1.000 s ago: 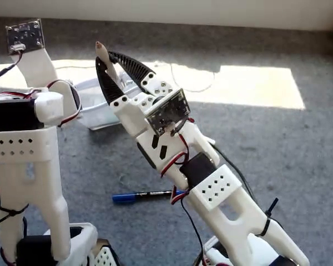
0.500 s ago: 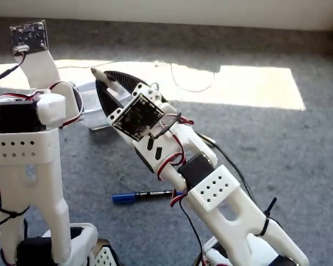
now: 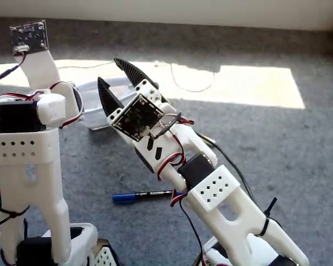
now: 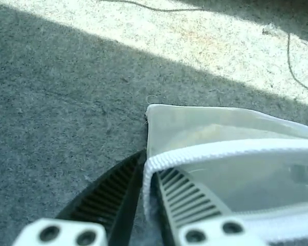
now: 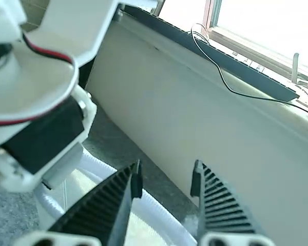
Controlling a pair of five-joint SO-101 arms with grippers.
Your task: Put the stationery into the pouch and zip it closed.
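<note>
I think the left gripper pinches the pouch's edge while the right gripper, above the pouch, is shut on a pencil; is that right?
Not quite: the high view shows the right gripper open and empty above the pouch. The left gripper does pinch the pouch's edge.

Carpeted room indoors, grey carpet (image 3: pixel 299 149) throughout, sun patch (image 3: pixel 250 86) upper centre, pale wall (image 3: pixel 211 11) along top edge, window (image 5: pixel 267 20) upper right of right wrist view.

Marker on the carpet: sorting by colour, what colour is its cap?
Blue cap on the marker, best in high view.
</note>
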